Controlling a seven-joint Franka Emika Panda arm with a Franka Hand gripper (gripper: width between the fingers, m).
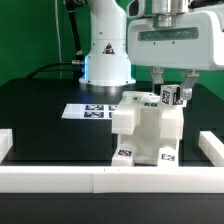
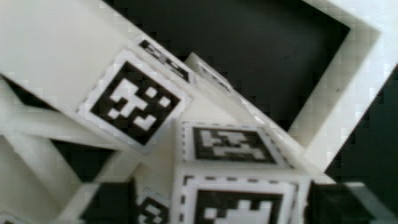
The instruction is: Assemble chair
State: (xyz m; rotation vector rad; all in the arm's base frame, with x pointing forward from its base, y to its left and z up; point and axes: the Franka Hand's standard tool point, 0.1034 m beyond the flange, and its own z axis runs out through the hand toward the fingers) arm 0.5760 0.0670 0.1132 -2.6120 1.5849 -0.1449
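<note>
The chair [image 1: 140, 128] stands as a blocky white assembly near the front rail, with tags on its lower faces. On its top right corner sits a small tagged white part [image 1: 170, 96]. My gripper [image 1: 171, 92] hangs straight above, one finger on either side of that part, and the fingers are closed on it, so the gripper is holding it. In the wrist view the same tagged part [image 2: 228, 150] fills the middle, with notched white chair pieces [image 2: 125, 95] beside it. My gripper [image 2: 228, 212] straddles the part, and a dark fingertip [image 2: 98, 205] shows at the frame edge.
The marker board [image 1: 88, 111] lies flat on the black table behind the chair. Low white border rails run along the front [image 1: 60, 181], the exterior view's left [image 1: 5, 145] and right [image 1: 211, 148]. The robot base [image 1: 106, 60] stands at the back.
</note>
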